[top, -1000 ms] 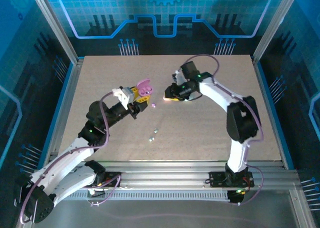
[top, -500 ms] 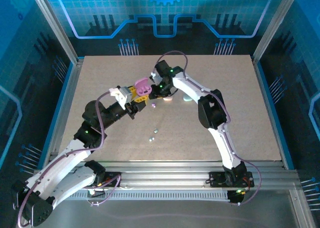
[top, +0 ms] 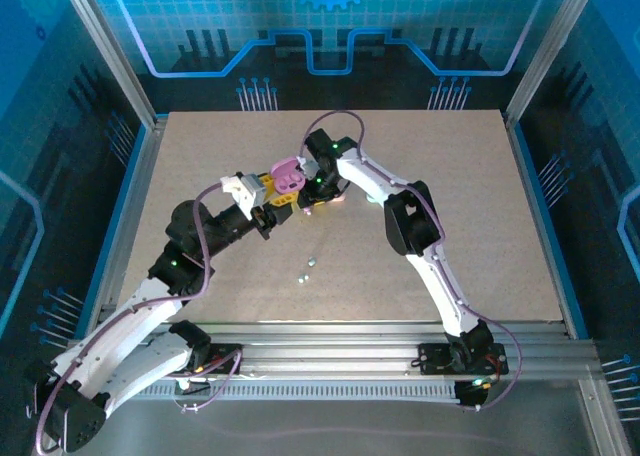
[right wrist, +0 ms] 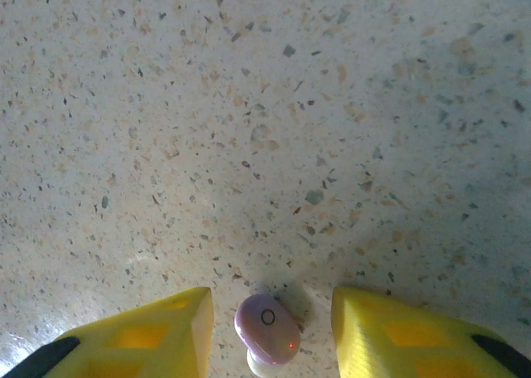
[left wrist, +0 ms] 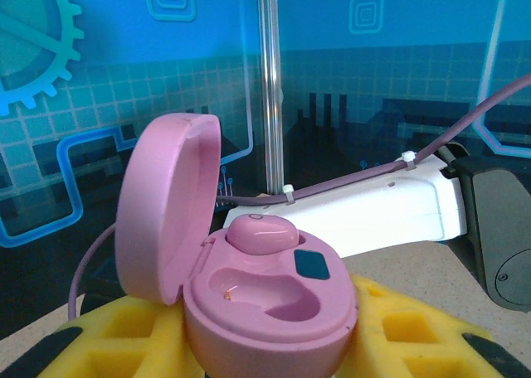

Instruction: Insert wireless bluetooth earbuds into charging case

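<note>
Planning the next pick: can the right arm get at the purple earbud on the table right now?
Probably yes. The right gripper hangs over the purple earbud on the table, jaws open on either side, nothing lying over it.

Left arm bent, reaching forward; left gripper raised, jaws clamped. Right arm arched leftward; right gripper points down, jaws apart.

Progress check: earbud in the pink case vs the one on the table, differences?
The seated earbud sits in one socket of the open pink case; the loose earbud lies on the table. The seated earbud is pink; the loose earbud is paler lilac with a red light. Both are small and rounded.
</note>
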